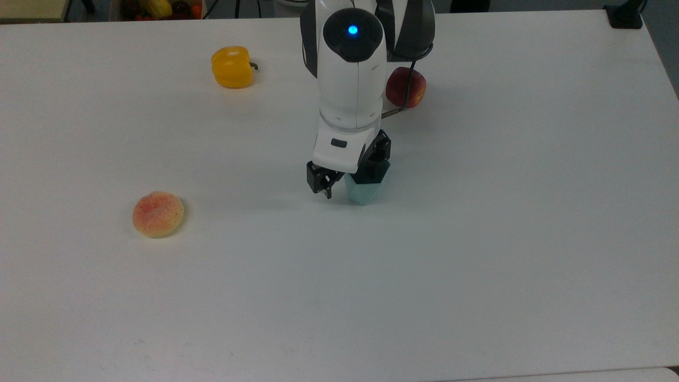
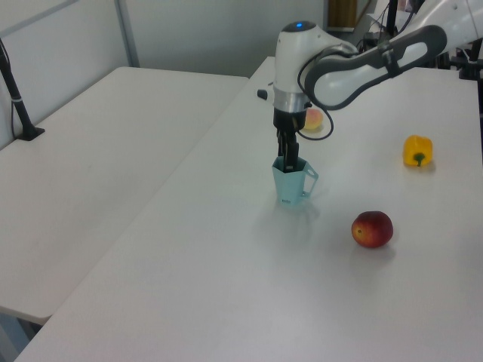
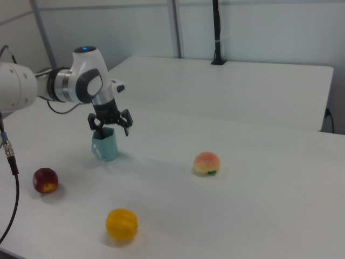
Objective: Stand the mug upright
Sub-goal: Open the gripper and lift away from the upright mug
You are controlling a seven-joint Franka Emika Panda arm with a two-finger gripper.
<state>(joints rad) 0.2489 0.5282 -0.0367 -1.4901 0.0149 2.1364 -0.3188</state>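
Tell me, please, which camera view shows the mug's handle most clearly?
The left view: the pale teal faceted plastic mug shows its angular handle in profile. In the top view the mug is seen from above; in the right view the handle looks faint.

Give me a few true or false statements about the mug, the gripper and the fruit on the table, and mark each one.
1. The mug stands upright on the table. True.
2. The gripper is shut on the mug. False: its fingers are spread open, above the rim.
3. The yellow pepper lies inside the mug. False: it sits on the table, well apart.
4. In the left view, the mug's handle points to the left view's right. True.
5. The peach touches the red apple. False: they lie far apart.
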